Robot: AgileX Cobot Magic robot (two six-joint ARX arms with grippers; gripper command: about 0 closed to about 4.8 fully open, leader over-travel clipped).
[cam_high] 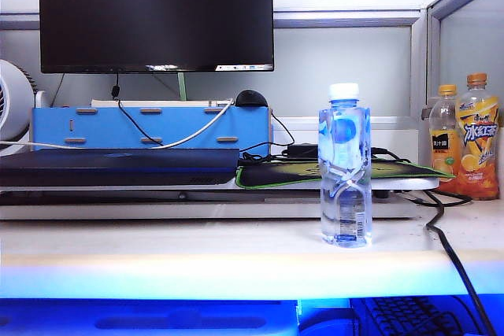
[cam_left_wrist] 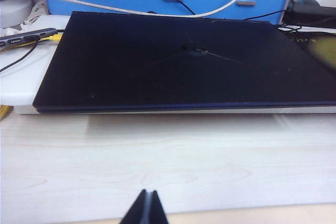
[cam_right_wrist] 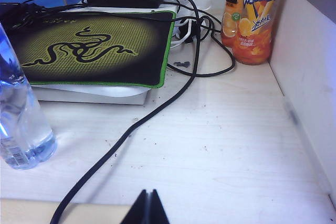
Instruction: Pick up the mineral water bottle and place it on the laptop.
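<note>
Right wrist view, your clenched right gripper [cam_right_wrist: 147, 203] low over desk, mineral water bottle [cam_right_wrist: 21, 124] ahead beside it; left wrist view, clenched left gripper [cam_left_wrist: 146, 205] facing laptop [cam_left_wrist: 178, 61].

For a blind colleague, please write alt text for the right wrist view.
The right claw, shut and empty, hangs over a pale desk. The mineral water bottle stands upright at the frame's edge, beside a green-edged mouse pad, a black cable and orange drink bottles.
</note>
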